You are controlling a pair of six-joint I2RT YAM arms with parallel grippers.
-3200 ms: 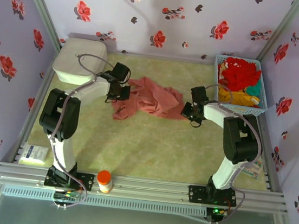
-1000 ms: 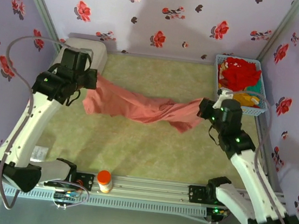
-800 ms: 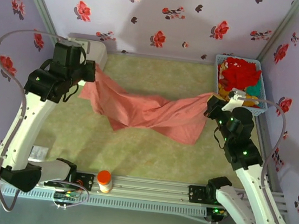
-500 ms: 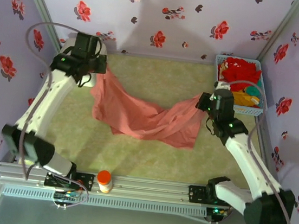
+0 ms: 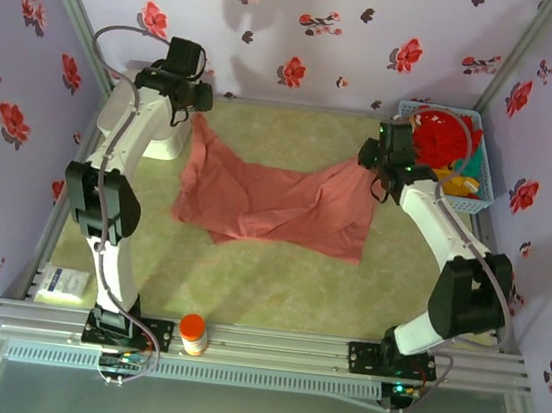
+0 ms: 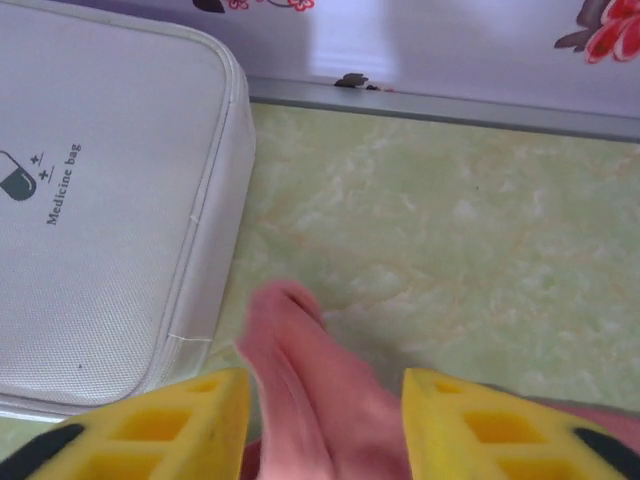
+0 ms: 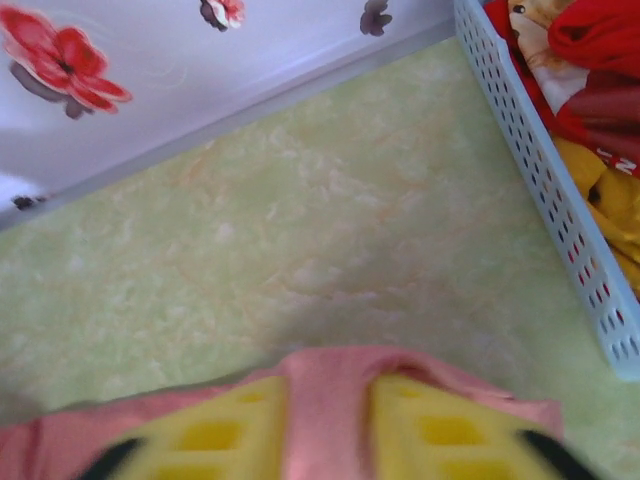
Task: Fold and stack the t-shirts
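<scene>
Salmon-pink t-shirt lies spread, still rumpled, mid worktop, not yet folded. Its two far corners sit under the grippers.

Left gripper at the far-left corner, just beside the white box printed "Medicine bag". The yellow fingers stand well apart. A ridge of pink cloth rises in the gap, loose and not pinched: released.

Right gripper at the far-right corner, near the light-blue basket. Its fingers are parted, narrower than the left pair. Cloth fills the gap but is not clamped: released.

The basket at the far-right corner holds a red t-shirt on top, with orange-yellow cloth under it. An orange-capped bottle stands on the near rail.
</scene>
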